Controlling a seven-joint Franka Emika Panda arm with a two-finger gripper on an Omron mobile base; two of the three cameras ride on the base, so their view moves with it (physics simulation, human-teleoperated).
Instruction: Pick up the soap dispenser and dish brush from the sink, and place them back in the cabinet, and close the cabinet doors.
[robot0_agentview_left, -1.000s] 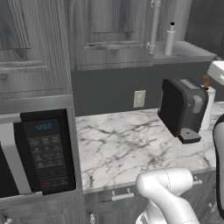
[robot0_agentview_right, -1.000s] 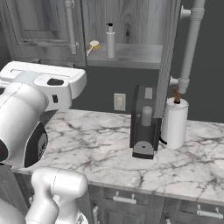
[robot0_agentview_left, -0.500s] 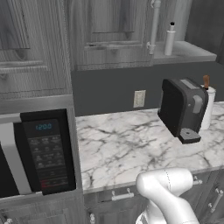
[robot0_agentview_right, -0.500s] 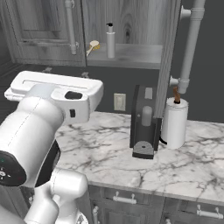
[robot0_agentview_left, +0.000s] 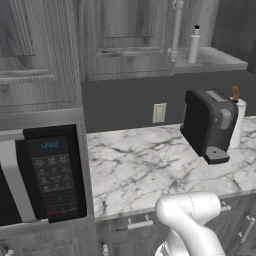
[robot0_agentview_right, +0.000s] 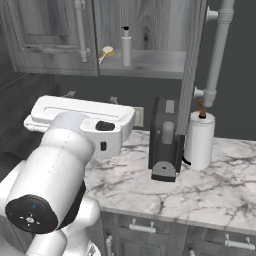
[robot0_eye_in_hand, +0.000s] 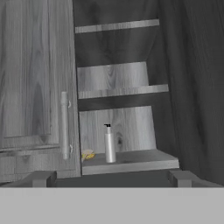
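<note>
The soap dispenser (robot0_eye_in_hand: 109, 146) (robot0_agentview_right: 126, 47) (robot0_agentview_left: 194, 45) stands upright on the lower grey shelf of the cabinet (robot0_eye_in_hand: 131, 165) (robot0_agentview_right: 155, 64). The dish brush (robot0_eye_in_hand: 87, 154) (robot0_agentview_right: 106, 51) lies just left of it on the same shelf. The left cabinet door (robot0_eye_in_hand: 35, 87) (robot0_agentview_right: 45, 40), with a white bar handle (robot0_eye_in_hand: 64, 127), faces me. The right cabinet door (robot0_eye_in_hand: 192, 87) (robot0_agentview_right: 194, 65) is swung out, open. My gripper (robot0_eye_in_hand: 112, 178) is open and holds nothing, well back from the shelf and facing it. The sink is out of view.
A black coffee machine (robot0_agentview_left: 207, 125) (robot0_agentview_right: 165, 140) and a white cylinder with a brown top (robot0_agentview_left: 238, 122) (robot0_agentview_right: 200, 137) stand on the marble counter (robot0_agentview_left: 140, 165) below the cabinet. A black microwave (robot0_agentview_left: 45, 180) sits at the left. My bulky arm (robot0_agentview_right: 60, 165) rises at the near side.
The hand has drawn back from the cabinet, leaving the right edge of the left base view, and the arm looms larger in the right base view. Dispenser, brush and doors have not moved.
</note>
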